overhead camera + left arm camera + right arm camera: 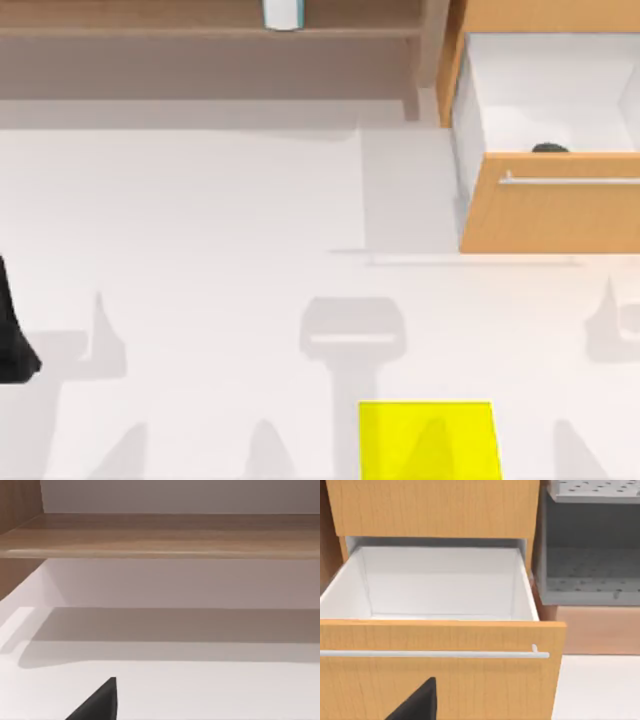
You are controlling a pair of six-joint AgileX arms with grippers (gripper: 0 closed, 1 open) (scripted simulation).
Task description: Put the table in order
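Observation:
The white table (200, 220) spreads wide under the top view. My left arm (12, 335) shows as a black shape at the table's left edge. In the left wrist view a black part of my left gripper (97, 705) hangs over the white tabletop (200, 690), facing the wooden shelf (160, 535). In the right wrist view a black part of my right gripper (417, 702) sits close in front of the open drawer (440, 675).
A light-brown cabinet at the back right has its white-lined drawer (550, 200) pulled out, with a small dark thing (548, 149) just behind its front. A white cup (283, 12) stands on the back shelf (200, 30). A yellow pad (428, 440) lies at the front edge.

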